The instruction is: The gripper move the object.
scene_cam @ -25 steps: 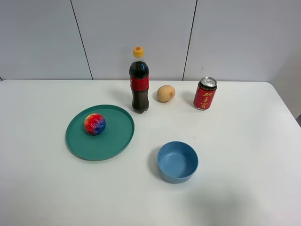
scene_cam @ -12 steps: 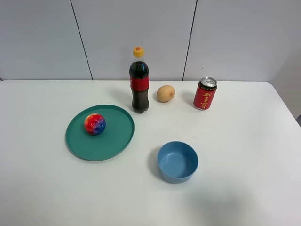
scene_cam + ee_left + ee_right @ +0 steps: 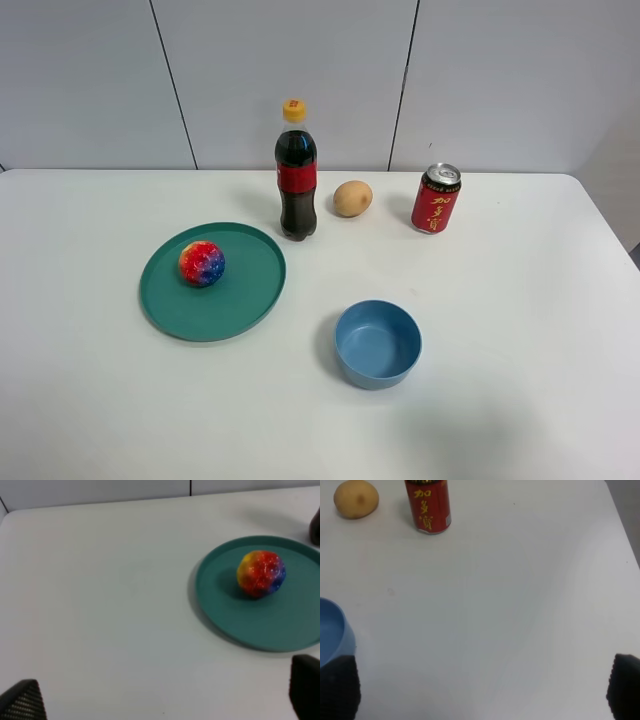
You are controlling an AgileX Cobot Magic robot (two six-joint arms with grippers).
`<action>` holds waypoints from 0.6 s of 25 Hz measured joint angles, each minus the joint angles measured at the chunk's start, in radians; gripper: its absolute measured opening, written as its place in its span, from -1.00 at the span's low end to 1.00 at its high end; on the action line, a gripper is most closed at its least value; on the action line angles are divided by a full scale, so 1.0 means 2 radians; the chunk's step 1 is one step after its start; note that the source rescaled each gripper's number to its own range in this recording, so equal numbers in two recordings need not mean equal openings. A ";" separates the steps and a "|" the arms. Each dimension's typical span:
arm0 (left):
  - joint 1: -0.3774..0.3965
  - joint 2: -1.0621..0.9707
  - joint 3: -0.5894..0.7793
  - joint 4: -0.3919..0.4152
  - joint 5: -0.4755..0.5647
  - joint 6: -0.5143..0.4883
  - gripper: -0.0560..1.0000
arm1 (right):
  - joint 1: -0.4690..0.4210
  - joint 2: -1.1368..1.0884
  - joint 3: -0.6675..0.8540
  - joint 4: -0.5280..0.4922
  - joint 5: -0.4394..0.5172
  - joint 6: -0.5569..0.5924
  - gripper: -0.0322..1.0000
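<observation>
The object, a small ball (image 3: 202, 263) mottled red, yellow and blue-purple, rests on the left part of a round teal plate (image 3: 240, 300). It also shows in the left wrist view (image 3: 261, 573) on the plate (image 3: 265, 625). Neither arm shows in the exterior high view. In the left wrist view my left gripper (image 3: 164, 695) hangs over bare table short of the plate; its black fingertips (image 3: 22, 700) stand wide apart with nothing between them. My right gripper (image 3: 481, 687) is likewise open and empty over bare table, far from the ball.
A cola bottle (image 3: 296, 172), a tan egg-shaped thing (image 3: 352, 198) and a red can (image 3: 436, 198) stand along the back. A blue bowl (image 3: 377, 343) sits front of centre; its rim (image 3: 335, 625) touches the right wrist view's edge. White table (image 3: 520, 300).
</observation>
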 joint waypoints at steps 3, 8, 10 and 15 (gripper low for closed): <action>0.000 0.000 0.000 0.000 0.000 0.000 0.96 | 0.000 0.000 0.000 0.000 0.000 0.000 1.00; 0.000 0.000 0.000 0.000 0.000 0.000 0.97 | 0.000 0.000 0.000 0.000 0.000 0.000 1.00; 0.000 0.000 0.000 0.000 0.000 0.000 0.97 | 0.000 0.000 0.000 0.000 0.000 0.000 1.00; 0.000 0.000 0.000 0.000 0.000 0.000 0.97 | 0.000 0.000 0.000 0.000 0.000 0.000 1.00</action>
